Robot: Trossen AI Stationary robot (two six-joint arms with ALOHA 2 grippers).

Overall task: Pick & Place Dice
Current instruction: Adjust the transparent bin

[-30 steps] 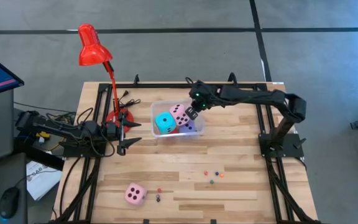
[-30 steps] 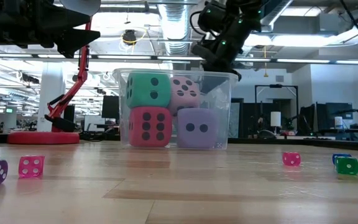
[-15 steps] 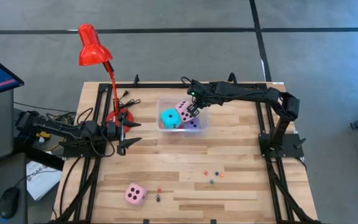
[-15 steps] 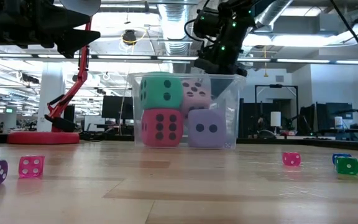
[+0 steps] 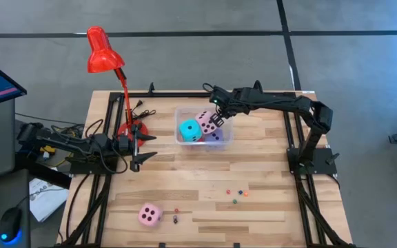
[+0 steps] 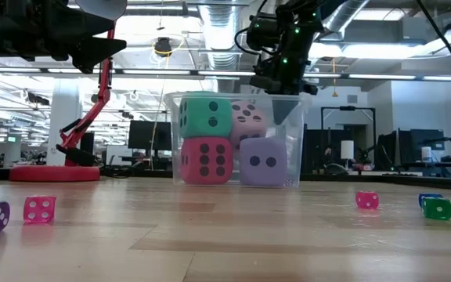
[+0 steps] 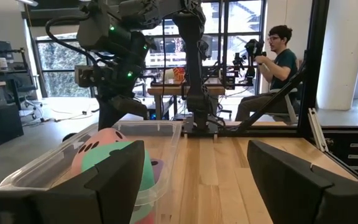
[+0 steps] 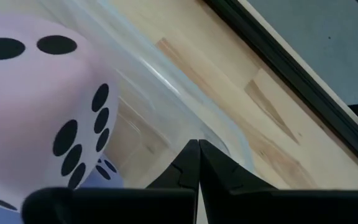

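R fingers [image 5: 216,118] were clenched shut w/ nothing between them, tips poking into the bin [image 5: 226,135] right next to the upper pink die [image 5: 207,124]. Cyan die [image 5: 189,130] sat just past that; red [image 6: 203,160] and lavender [image 6: 264,161] ones were underneath. Second pink die [image 5: 149,215] was way off on the counter [image 5: 267,179]. L fingers [image 5: 140,149] were spread apart, empty, beside the lamp [image 5: 104,49] base.

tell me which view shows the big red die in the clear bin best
The low view: the big red soft die faces the camera through the clear plastic bin, bottom layer, under the cyan die. From above, the cyan die nearly covers it. The left wrist view shows at most a sliver; the right wrist view shows none.
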